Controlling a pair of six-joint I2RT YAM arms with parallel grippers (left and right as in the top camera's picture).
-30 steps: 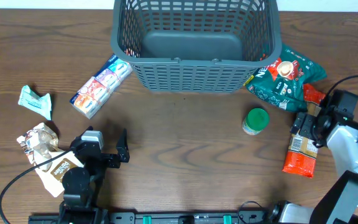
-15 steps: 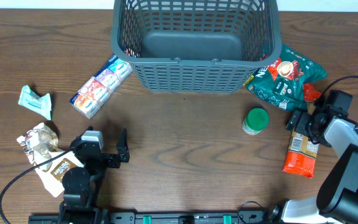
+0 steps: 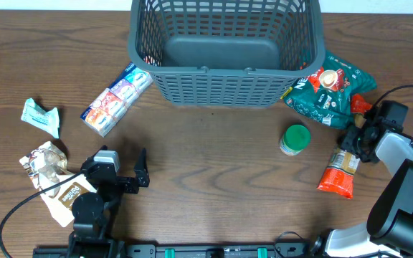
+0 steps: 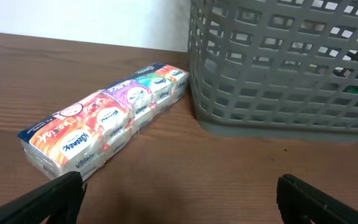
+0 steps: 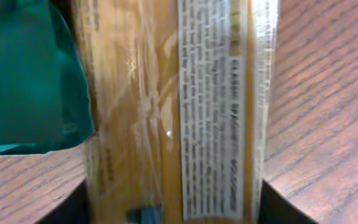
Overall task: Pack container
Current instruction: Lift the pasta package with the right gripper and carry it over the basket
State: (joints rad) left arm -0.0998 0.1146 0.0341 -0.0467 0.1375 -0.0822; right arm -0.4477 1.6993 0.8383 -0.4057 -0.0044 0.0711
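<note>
One orange packet [image 3: 338,175], right of frame, right gripper [image 3: 355,140] clamping its middle; we are planning a high lift over the container [image 3: 224,69] rim; left gripper [image 4: 179,196] gaping, empty

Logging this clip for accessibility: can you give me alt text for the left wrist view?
A long multipack of colourful tissue packets lies on the wooden table, just left of the grey lattice container. The left gripper has its jaws wide open at the bottom edge, holding nothing.
</note>
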